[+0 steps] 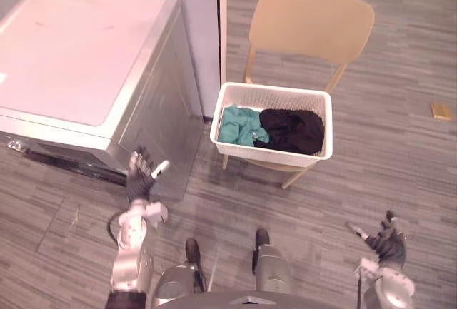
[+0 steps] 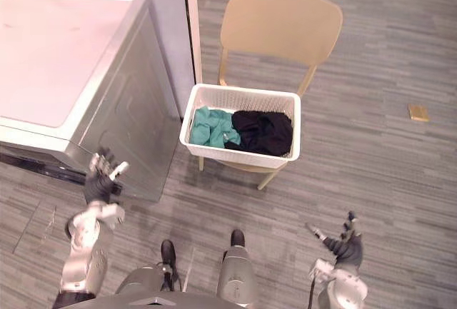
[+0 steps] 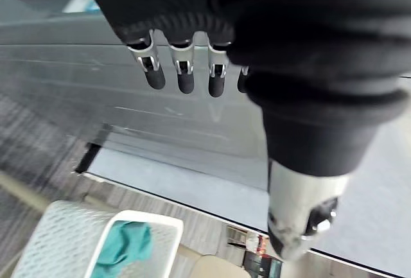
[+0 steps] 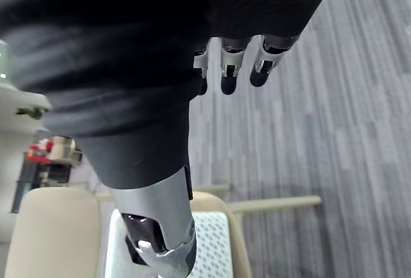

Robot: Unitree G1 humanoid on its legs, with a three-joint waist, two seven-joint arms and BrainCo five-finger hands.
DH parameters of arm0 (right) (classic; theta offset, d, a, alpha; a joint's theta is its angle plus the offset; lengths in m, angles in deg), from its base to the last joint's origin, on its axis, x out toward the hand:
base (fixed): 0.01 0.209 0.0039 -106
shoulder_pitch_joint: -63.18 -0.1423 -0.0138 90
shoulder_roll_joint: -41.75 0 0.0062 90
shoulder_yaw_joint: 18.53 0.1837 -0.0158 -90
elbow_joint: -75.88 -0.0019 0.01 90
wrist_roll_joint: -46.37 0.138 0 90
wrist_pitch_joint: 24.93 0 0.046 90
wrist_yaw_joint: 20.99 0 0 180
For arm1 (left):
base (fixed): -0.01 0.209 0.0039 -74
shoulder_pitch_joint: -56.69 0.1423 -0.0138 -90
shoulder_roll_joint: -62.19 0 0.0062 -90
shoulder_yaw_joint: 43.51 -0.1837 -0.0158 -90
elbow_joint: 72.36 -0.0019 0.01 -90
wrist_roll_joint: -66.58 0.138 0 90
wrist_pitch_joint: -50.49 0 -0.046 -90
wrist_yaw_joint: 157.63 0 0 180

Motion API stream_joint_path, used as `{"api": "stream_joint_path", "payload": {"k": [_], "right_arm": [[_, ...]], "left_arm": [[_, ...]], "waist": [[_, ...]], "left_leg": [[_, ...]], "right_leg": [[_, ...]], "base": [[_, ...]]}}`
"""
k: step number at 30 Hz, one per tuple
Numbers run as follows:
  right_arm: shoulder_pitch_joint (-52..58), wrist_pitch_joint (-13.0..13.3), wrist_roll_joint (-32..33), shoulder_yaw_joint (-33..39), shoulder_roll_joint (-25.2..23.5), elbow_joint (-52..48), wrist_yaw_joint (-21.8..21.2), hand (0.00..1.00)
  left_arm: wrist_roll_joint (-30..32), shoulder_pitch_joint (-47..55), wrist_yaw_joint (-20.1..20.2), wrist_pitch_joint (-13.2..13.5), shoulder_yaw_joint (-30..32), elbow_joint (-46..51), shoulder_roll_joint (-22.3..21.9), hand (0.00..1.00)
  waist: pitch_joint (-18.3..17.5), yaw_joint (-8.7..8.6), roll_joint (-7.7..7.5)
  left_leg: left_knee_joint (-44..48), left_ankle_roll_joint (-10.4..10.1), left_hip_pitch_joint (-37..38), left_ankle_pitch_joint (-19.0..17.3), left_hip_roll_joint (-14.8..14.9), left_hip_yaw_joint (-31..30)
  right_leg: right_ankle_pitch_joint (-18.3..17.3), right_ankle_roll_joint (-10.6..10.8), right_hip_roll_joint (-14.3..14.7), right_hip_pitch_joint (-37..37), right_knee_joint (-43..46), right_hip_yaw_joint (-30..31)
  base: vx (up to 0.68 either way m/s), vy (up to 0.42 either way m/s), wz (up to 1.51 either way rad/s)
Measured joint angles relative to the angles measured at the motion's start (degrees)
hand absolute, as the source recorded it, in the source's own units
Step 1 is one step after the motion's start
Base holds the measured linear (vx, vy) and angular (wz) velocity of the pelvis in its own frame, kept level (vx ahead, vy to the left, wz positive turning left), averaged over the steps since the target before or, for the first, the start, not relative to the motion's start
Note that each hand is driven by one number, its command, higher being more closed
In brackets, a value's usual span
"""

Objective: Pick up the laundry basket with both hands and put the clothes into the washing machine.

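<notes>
I am only setting up for the pickup, judging by both hands being empty: my left hand is hovering with fingers loosely straight just before the near corner of the washing machine, and my right hand is hanging splayed over the floor, well apart from the laundry basket. The basket is sitting on the tan chair beside the machine, holding a teal garment and a black garment. Next I am likely needing to reach both hands to its opposite rims, minding the narrow gap on the machine side, while the right side is offering open floor.
</notes>
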Motion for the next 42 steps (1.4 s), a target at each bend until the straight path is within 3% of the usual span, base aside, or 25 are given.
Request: {"api": "stream_joint_path", "payload": {"k": [4,10,14,21,27,29,30,31,32,34,36,38,39,40,41,42], "right_arm": [[-0.2,-1.2,0.8,-2.7,-0.8,9.9,-1.5,0.0],[-6.6,-4.0,1.2,-1.3,-1.9,39.3,-3.6,0.0],[-8.8,-5.2,-0.2,2.3,-0.8,45.0,-5.9,0.0],[-11.2,-5.9,-0.7,1.8,0.7,49.6,-7.4,0.0],[-12.4,-5.2,-2.2,-6.7,2.2,50.9,-7.3,0.0],[-12.7,-4.2,-2.2,-10.4,2.6,50.1,-7.3,0.0],[-13.4,-4.0,-2.4,-10.3,2.7,49.7,-7.4,0.0],[-14.0,-3.6,-2.4,-10.1,2.9,49.8,-7.3,0.0],[-15.5,-3.1,-2.4,-10.0,2.9,49.7,-7.3,0.0],[-16.5,-3.0,-2.4,-9.0,3.2,49.8,-7.3,0.0],[-16.7,-3.2,-2.3,-7.4,2.2,50.2,-7.3,0.0],[-16.9,-3.5,-1.8,-4.5,1.5,51.4,-7.3,0.0],[-17.2,-3.5,-1.8,-3.3,1.5,51.4,-7.3,0.0],[-17.3,-3.6,-1.7,-3.1,1.5,51.5,-7.3,0.0],[-17.4,-3.7,-1.7,-2.9,2.3,51.5,-7.3,0.0],[-17.3,-3.7,-1.7,-2.9,3.5,51.8,-7.2,0.0]], "left_arm": [[1.2,0.1,2.2,-2.9,0.5,-15.6,-0.2,0.0],[9.8,-4.6,1.3,-5.6,15.0,-45.6,-0.1,0.0],[14.4,-5.0,1.6,-7.9,19.1,-50.5,0.9,0.0],[15.8,-5.3,1.7,-8.0,19.3,-52.5,1.4,0.0],[11.8,-5.6,2.1,-7.0,19.6,-52.6,3.2,0.0],[10.1,-5.6,2.0,-6.9,19.5,-50.8,3.7,0.0],[9.5,-6.3,1.9,-6.9,19.7,-50.6,3.8,0.0],[9.6,-6.6,1.8,-6.9,19.8,-50.6,4.1,0.0],[10.1,-8.0,1.6,-7.0,20.7,-50.5,3.9,0.0],[12.5,-8.0,1.4,-7.0,20.9,-50.6,3.9,0.0],[16.5,-8.2,0.9,-7.0,21.5,-51.3,4.2,0.0],[17.8,-8.2,0.1,-7.1,21.9,-52.2,4.4,0.0],[18.5,-8.2,0.1,-7.3,21.8,-53.2,4.5,0.0],[18.7,-8.3,0.1,-7.4,21.8,-53.7,4.4,0.0],[18.7,-8.2,0.1,-7.6,21.5,-54.0,3.9,0.0],[18.7,-8.2,0.1,-7.9,20.5,-54.0,3.2,0.0]], "waist": [[-4.7,-0.39,0.56],[-7.2,-0.18,0.98],[-7.9,-0.08,1.27],[-8.2,-0.02,1.02],[-6.5,0.82,-1.73],[-5.5,1.16,-2.48],[-4.2,1.21,-3.21],[-3.2,1.64,-3.37],[-1.8,2.26,-3.19],[-1.8,1.69,-3.09],[-1.9,1.03,-2.77],[-2.0,-0.38,-2.52],[-2.4,-1.26,-1.89],[-2.6,-1.56,-1.6],[-2.8,-1.94,-0.51],[-3.1,-2.09,1.24]], "left_leg": [[0.0,-0.4,1.4,-1.4,0.4,0.9],[-0.9,-0.8,4.9,-1.9,0.7,0.9],[-2.1,-1.0,6.2,-1.8,0.8,1.1],[-1.8,-0.9,8.9,-1.7,0.3,-1.2],[6.0,-1.7,1.6,-1.3,0.2,-13.4],[5.9,-2.4,-2.9,2.2,-0.3,-18.6],[2.2,-1.8,-2.8,4.7,0.2,-18.7],[1.2,-1.0,-2.9,4.9,1.1,-16.3],[8.0,1.7,-5.5,1.5,3.3,-7.9],[20.0,2.7,-7.1,-1.9,4.0,-5.2],[28.8,1.8,-4.8,-5.5,8.0,-4.2],[29.4,1.5,-1.7,-6.1,12.8,-3.8],[25.7,0.3,1.5,-5.7,16.1,-4.2],[22.5,-0.6,2.9,-5.0,16.8,-4.3],[16.7,-1.6,5.3,-1.5,17.4,-4.7],[11.3,-4.5,7.4,0.3,17.4,-5.1]], "right_leg": [[-0.2,0.2,0.4,2.1,-1.0,0.3],[-0.6,0.0,0.9,5.8,-2.9,0.4],[0.3,0.2,1.4,7.4,-5.3,0.8],[-0.1,0.6,1.2,11.0,-4.9,-0.4],[-5.9,-1.1,-1.0,11.1,3.2,-10.6],[-9.6,-3.2,-2.3,9.0,7.6,-17.0],[-10.4,-4.4,-3.6,8.6,8.7,-20.5],[-10.3,-5.3,-4.0,8.7,8.9,-22.5],[-9.5,-6.5,-6.2,8.7,9.0,-25.6],[-7.6,-6.7,-8.2,9.1,7.2,-28.2],[-4.8,-5.9,-8.4,9.7,3.6,-30.2],[-3.4,-4.1,-8.1,9.2,1.9,-31.7],[-2.4,-3.2,-7.5,7.9,1.3,-31.4],[-1.8,-3.3,-7.2,7.4,1.3,-30.9],[-0.9,-2.7,-6.7,6.8,1.2,-30.6],[0.3,-1.6,-6.2,5.8,1.2,-30.0]], "base": [[0.0,0.012,-0.12],[0.02,0.001,-0.03],[0.02,0.004,-0.04],[0.06,-0.006,0.1],[-0.02,-0.081,0.95],[-0.18,-0.136,1.81],[-0.2,-0.102,1.76],[-0.21,-0.082,1.47],[-0.15,-0.048,0.95],[-0.22,-0.049,0.74],[-0.23,0.034,0.66],[-0.16,0.15,0.79],[-0.1,0.213,0.74],[-0.09,0.239,0.82],[-0.04,0.272,0.62],[-0.07,0.378,0.65]]}}
